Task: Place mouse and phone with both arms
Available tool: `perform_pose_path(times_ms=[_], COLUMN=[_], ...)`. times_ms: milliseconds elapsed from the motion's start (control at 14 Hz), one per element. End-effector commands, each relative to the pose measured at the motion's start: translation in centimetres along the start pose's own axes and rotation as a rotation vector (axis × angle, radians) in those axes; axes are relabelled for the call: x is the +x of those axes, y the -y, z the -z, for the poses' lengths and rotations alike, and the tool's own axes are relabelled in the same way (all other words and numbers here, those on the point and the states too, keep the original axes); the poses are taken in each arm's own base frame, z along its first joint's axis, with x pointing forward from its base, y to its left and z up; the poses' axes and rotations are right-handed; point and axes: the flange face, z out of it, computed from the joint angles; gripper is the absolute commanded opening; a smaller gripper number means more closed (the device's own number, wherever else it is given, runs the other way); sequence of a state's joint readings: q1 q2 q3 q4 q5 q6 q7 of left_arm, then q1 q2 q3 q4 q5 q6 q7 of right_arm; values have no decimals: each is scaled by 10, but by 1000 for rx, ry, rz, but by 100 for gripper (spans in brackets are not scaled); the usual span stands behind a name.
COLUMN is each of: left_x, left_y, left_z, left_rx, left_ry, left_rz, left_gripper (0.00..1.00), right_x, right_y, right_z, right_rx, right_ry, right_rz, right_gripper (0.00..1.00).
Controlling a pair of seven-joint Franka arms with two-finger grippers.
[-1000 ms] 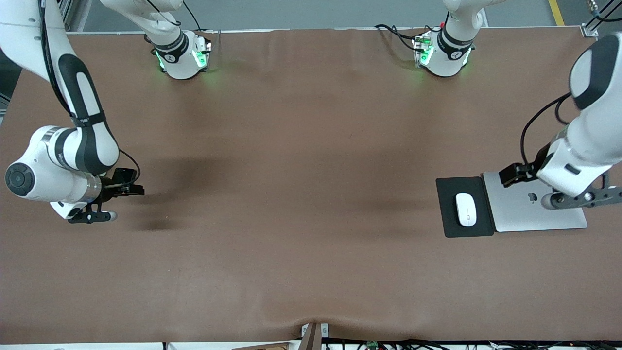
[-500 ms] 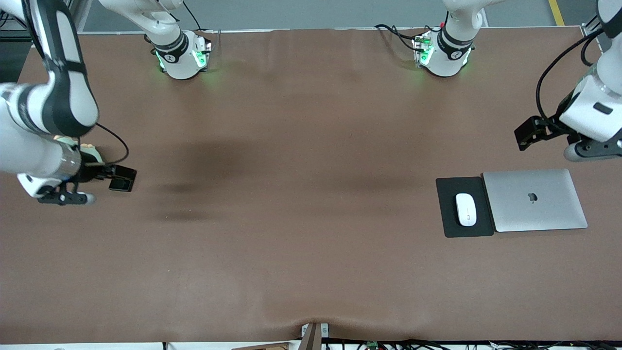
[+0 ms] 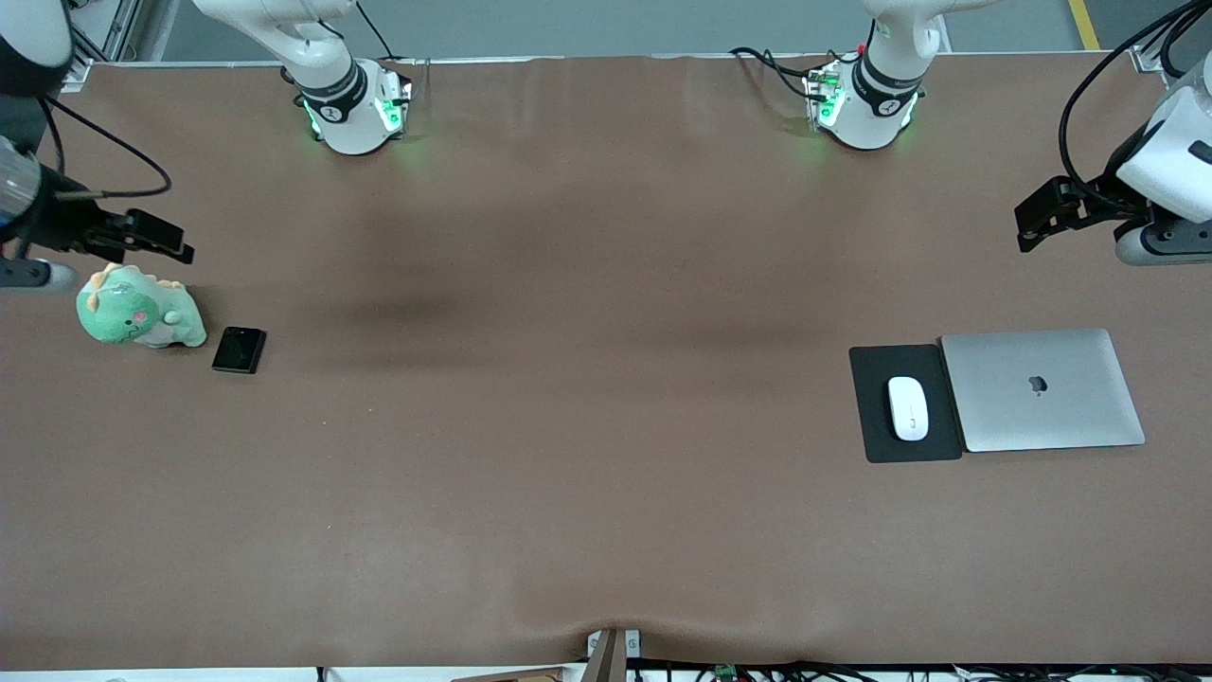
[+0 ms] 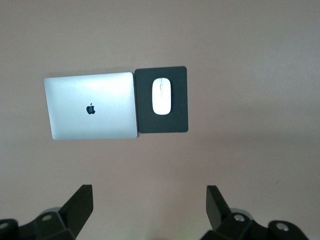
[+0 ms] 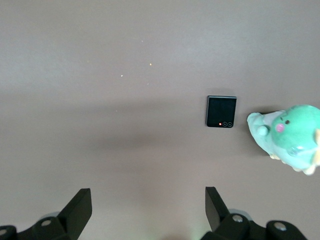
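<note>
The white mouse lies on a black pad toward the left arm's end of the table; it also shows in the left wrist view. The black phone lies flat on the table toward the right arm's end, and shows in the right wrist view. My left gripper is up over bare table, farther from the front camera than the laptop, open and empty. My right gripper is up at the table's edge near the plush toy, open and empty.
A closed silver laptop lies against the pad, on the side toward the left arm's end. A green plush toy sits beside the phone, toward the table's end. Brown cloth covers the table.
Both grippers have risen and drawn back toward the bases' side. The left one left the spot over the laptop. The right one left the phone, uncovering the plush toy. Mouse and phone lie still.
</note>
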State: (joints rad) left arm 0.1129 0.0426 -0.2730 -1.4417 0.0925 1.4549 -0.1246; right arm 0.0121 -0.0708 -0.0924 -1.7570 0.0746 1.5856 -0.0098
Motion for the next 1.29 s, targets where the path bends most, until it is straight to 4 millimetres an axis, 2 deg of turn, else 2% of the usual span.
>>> perform_pose_path(times_ms=[0, 357, 500, 643, 857, 1071, 1214], left_x=[-20, -36, -38, -38, -35, -35, -35], left_y=[-1, -1, 4, 7, 12, 14, 23], left_z=[-3, -5, -4, -2, 6, 7, 6], left_rx=[-7, -46, -46, -46, -43, -46, -50], left_ry=[15, 32, 32, 32, 20, 19, 22], left_rz=[-14, -8, 1, 6, 14, 22, 43], left_gripper=[100, 100, 100, 100, 100, 100, 100], right_x=[-1, 1, 3, 3, 4, 6, 8], right_y=[5, 12, 10, 18, 13, 13, 13], right_z=[29, 59, 60, 58, 56, 53, 52], right_rx=[-19, -53, -75, -73, -72, -75, -76], right_ry=[-2, -45, -49, -44, -38, -32, -32], right_rz=[-49, -27, -28, -28, -28, -24, -22], right_gripper=[100, 100, 100, 100, 100, 100, 100])
